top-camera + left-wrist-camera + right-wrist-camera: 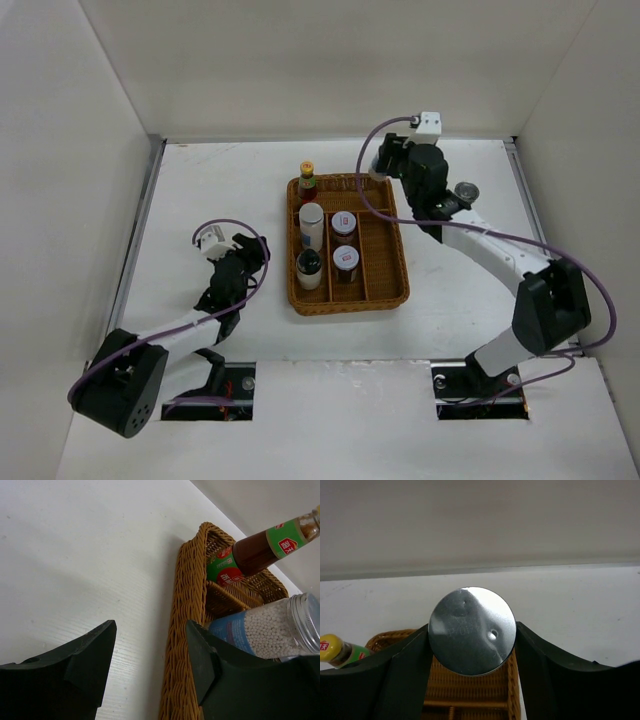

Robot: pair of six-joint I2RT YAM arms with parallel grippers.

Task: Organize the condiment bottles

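The brown wicker tray holds a dark sauce bottle with a yellow cap, a silver-lidded white cylinder, a black-capped bottle and two white-topped jars. My right gripper hovers over the tray's far right corner. In the right wrist view it is shut on a silver-lidded bottle, both fingers touching the lid. My left gripper stands open and empty just outside the tray's left wall, with the sauce bottle and the cylinder beyond.
Another silver-lidded bottle stands on the white table to the right of the tray, beside the right arm. White walls close in the table at the left, back and right.
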